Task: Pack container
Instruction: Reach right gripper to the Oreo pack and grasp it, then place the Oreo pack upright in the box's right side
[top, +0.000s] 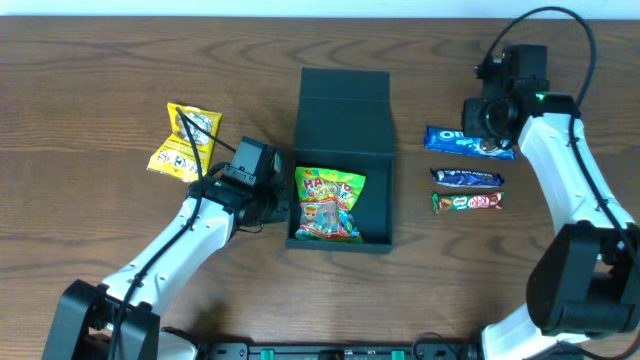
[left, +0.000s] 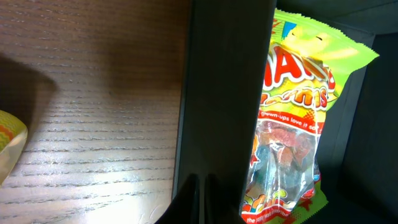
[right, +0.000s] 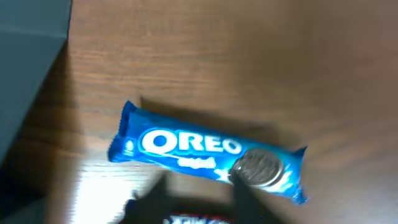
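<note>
The dark teal container (top: 342, 110) stands open at the table's middle, its flap lid folded back. A green Haribo gummy bag (top: 328, 205) lies inside it and also shows in the left wrist view (left: 289, 118). My left gripper (top: 274, 206) is shut and empty, just outside the container's left wall (left: 224, 93); its fingers (left: 202, 199) sit close together. My right gripper (top: 490, 132) hovers open over a blue Oreo pack (top: 468, 142). In the right wrist view its blurred fingers (right: 202, 198) spread just below the pack (right: 205, 152).
A yellow snack packet (top: 186, 140) lies left of the container. A dark blue bar (top: 467, 178) and a green-and-red bar (top: 467, 201) lie below the Oreo pack. A container corner shows in the right wrist view (right: 25, 62).
</note>
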